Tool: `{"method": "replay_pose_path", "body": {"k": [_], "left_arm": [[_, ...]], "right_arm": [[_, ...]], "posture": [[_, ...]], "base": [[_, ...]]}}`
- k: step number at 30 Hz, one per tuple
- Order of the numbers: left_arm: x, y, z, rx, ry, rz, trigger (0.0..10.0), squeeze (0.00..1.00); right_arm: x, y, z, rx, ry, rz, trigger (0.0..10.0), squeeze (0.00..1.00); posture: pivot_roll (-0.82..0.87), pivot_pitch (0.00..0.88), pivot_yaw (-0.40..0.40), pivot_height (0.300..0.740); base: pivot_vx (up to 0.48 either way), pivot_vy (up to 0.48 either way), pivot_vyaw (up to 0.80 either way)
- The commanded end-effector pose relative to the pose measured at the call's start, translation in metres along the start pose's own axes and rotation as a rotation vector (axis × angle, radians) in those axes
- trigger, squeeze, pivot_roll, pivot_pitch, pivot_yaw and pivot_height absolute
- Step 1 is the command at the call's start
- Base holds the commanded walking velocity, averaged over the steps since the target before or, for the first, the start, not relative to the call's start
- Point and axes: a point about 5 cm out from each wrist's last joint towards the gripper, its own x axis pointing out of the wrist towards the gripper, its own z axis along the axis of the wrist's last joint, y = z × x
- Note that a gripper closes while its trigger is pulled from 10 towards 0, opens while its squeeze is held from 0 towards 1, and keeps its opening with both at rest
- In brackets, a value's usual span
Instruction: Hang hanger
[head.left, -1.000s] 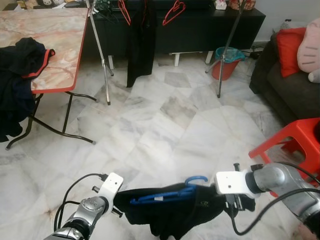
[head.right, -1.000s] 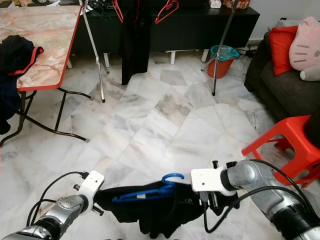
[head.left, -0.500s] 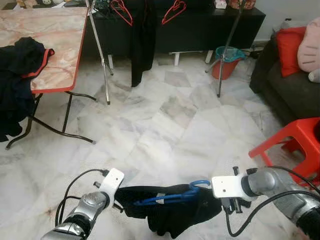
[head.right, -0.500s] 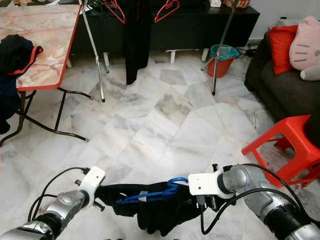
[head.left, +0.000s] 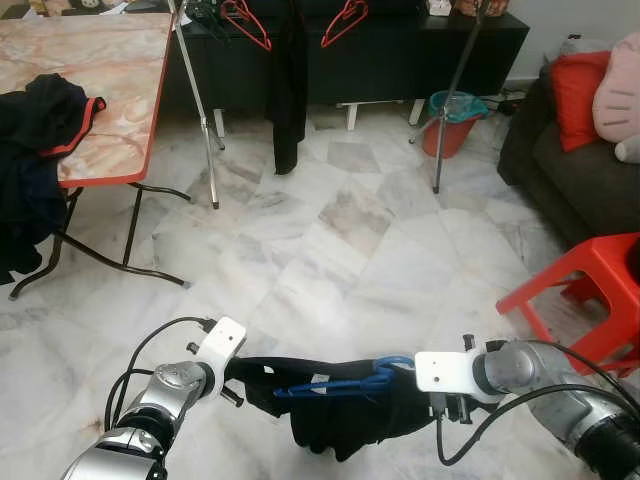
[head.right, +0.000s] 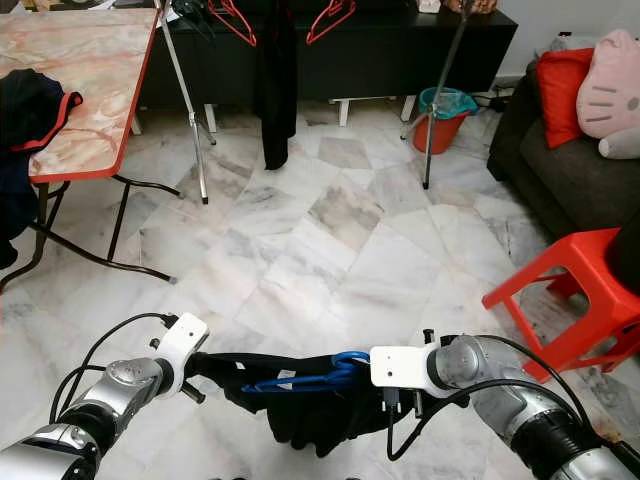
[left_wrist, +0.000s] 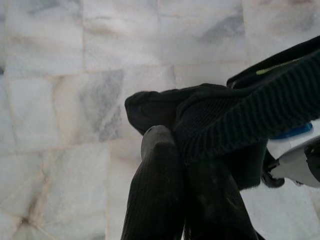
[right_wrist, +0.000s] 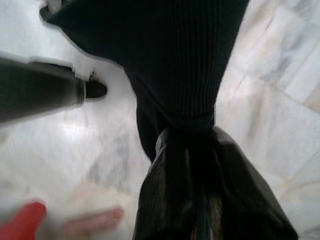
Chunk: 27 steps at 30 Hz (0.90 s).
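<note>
Left eye view puts both your arms low in front of you, a black garment (head.left: 345, 420) stretched between them above the white marble floor (head.left: 330, 260). Your left gripper (left_wrist: 187, 165) has its fingers (left_wrist: 157, 190) pinched tight on one end of the cloth, as the left wrist view shows. Your right gripper (right_wrist: 192, 145) is clamped on the other end, the knit fabric bunched between its jaws. The blue hanger (head.left: 335, 383) lies threaded through the garment, its hook (head.left: 392, 366) poking out just beside your right wrist. In the right wrist view you can make out a bare foot (right_wrist: 92, 222) on the floor, blurred.

To your right stands a red plastic stool (head.left: 585, 290); to your left, a folding table (head.left: 110, 70) with dark clothing (head.left: 35, 150) draped over its edge. Farther off, a clothes rack (head.left: 205, 110) carries red hangers (head.left: 345, 22) and a hanging black garment (head.left: 288, 80). Beyond it are a black cabinet (head.left: 400, 55), a red bucket (head.left: 452, 122) and a dark sofa (head.left: 570, 170) with a red cushion (head.left: 578, 85).
</note>
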Motion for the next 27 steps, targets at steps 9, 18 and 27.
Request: {"method": "replay_pose_path", "body": {"k": [9, 18, 27], "left_arm": [[-0.01, 0.007, -0.039, 0.027, 0.157, 0.039, 10.0, 0.0], [-0.01, 0.006, -0.041, 0.06, 0.172, 0.023, 10.0, 0.0], [-0.009, 0.002, -0.043, 0.086, 0.184, 0.018, 10.0, 0.0]], "right_arm": [[-0.013, -0.007, -0.022, 0.139, 0.026, -0.032, 0.0, 0.0], [-0.012, -0.006, -0.016, 0.164, -0.025, -0.011, 0.0, 0.0], [-0.013, -0.006, -0.014, 0.144, -0.033, 0.008, 0.0, 0.0]], "posture": [[-0.2, 0.109, -0.035, 0.74], [-0.19, 0.108, -0.037, 0.74], [-0.2, 0.108, -0.037, 0.74]], "base": [[0.0, 0.0, 0.0], [0.0, 0.0, 0.0], [0.0, 0.0, 0.0]]}}
